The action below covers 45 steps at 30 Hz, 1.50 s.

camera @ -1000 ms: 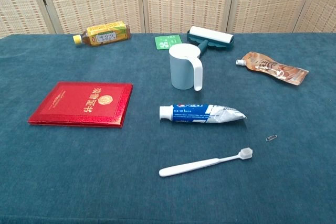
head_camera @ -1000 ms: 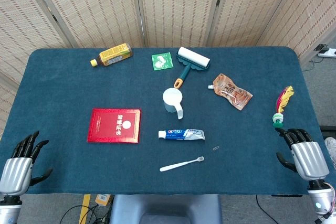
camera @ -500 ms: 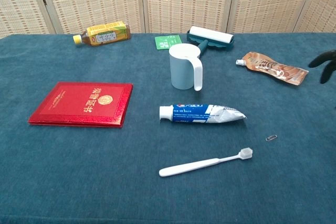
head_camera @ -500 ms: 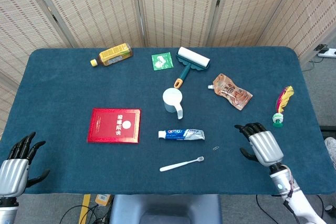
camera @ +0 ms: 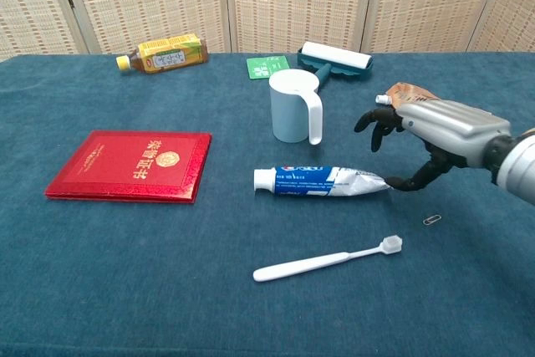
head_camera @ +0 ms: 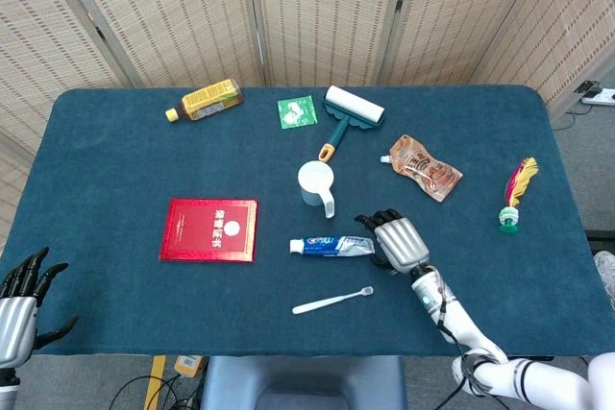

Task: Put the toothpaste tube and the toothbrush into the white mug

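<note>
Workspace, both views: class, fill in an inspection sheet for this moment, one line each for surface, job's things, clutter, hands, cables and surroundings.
Surface: table under dark blue cloth.
Job's things: mug upright, nothing seen inside; toothpaste lying flat in front of it; toothbrush flat, nearer the front edge.
Clutter: red booklet, bottle on its side, green packet, lint roller, pouch, shuttlecock, paper clip.
Hands: right hand open, fingers spread by the toothpaste's crimped end, holding nothing; left hand open at the table's near corner.
Cables: cables below the front edge; power strip on the floor.
Surroundings: woven folding screens behind.
</note>
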Each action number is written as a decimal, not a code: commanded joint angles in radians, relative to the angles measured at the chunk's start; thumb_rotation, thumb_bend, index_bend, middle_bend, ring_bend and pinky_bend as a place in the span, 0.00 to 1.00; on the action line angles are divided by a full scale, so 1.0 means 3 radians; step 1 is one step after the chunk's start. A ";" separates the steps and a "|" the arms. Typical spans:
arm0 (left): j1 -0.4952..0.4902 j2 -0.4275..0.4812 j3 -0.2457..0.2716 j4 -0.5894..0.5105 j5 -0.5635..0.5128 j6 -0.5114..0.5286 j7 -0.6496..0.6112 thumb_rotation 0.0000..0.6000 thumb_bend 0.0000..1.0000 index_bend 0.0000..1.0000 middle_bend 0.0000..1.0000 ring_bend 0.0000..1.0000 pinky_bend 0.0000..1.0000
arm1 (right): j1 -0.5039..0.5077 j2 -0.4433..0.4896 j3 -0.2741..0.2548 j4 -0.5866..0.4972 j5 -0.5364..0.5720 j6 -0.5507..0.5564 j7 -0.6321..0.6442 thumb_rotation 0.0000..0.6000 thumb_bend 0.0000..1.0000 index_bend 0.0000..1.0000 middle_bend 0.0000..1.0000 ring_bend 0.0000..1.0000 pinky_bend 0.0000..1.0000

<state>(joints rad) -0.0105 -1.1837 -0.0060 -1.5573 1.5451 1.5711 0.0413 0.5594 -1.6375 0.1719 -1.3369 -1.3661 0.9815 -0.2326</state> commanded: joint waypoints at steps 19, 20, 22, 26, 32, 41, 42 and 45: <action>0.0036 0.0010 0.0024 0.0023 -0.0021 -0.0018 -0.0013 1.00 0.23 0.23 0.05 0.06 0.15 | 0.0278 -0.0441 0.0020 0.0417 0.0352 -0.0226 -0.0082 1.00 0.33 0.37 0.44 0.25 0.25; 0.0037 0.0009 0.0026 0.0023 -0.0021 -0.0019 -0.0013 1.00 0.23 0.23 0.05 0.06 0.15 | 0.0276 -0.0442 0.0013 0.0423 0.0355 -0.0228 -0.0084 1.00 0.33 0.39 0.45 0.25 0.25; 0.0039 0.0004 0.0031 0.0024 -0.0015 -0.0022 -0.0012 1.00 0.23 0.23 0.05 0.06 0.15 | 0.0268 -0.0443 -0.0015 0.0441 0.0362 -0.0225 -0.0088 1.00 0.33 0.40 0.46 0.25 0.25; 0.0040 0.0000 0.0027 0.0027 -0.0016 -0.0022 -0.0012 1.00 0.23 0.23 0.05 0.06 0.15 | 0.0232 -0.0424 -0.0053 0.0442 0.0332 -0.0164 -0.0035 1.00 0.34 0.44 0.49 0.25 0.25; 0.0036 0.0000 0.0024 0.0026 -0.0015 -0.0031 -0.0004 1.00 0.23 0.23 0.05 0.06 0.15 | 0.0131 -0.0310 -0.0116 0.0479 0.0173 0.0038 0.0187 1.00 0.42 0.52 0.56 0.30 0.25; 0.0010 -0.0012 0.0024 -0.0008 0.0013 -0.0058 0.0039 1.00 0.23 0.23 0.05 0.06 0.15 | 0.0034 0.0420 -0.0266 0.0186 -0.0220 0.0243 0.0521 1.00 0.43 0.61 0.60 0.34 0.25; 0.0008 -0.0015 0.0025 -0.0012 0.0015 -0.0061 0.0045 1.00 0.23 0.23 0.05 0.06 0.15 | 0.0025 0.0513 -0.0279 0.0133 -0.0248 0.0253 0.0532 1.00 0.43 0.61 0.61 0.35 0.25; -0.0001 -0.0022 0.0027 -0.0033 0.0028 -0.0068 0.0062 1.00 0.23 0.23 0.05 0.06 0.15 | 0.0005 0.0824 -0.0308 -0.0058 -0.0317 0.0274 0.0564 1.00 0.43 0.62 0.61 0.35 0.25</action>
<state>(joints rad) -0.0102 -1.1898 0.0018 -1.5666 1.5530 1.5511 0.0593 0.5713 -1.4628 0.0941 -1.3012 -1.4309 1.0491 -0.0817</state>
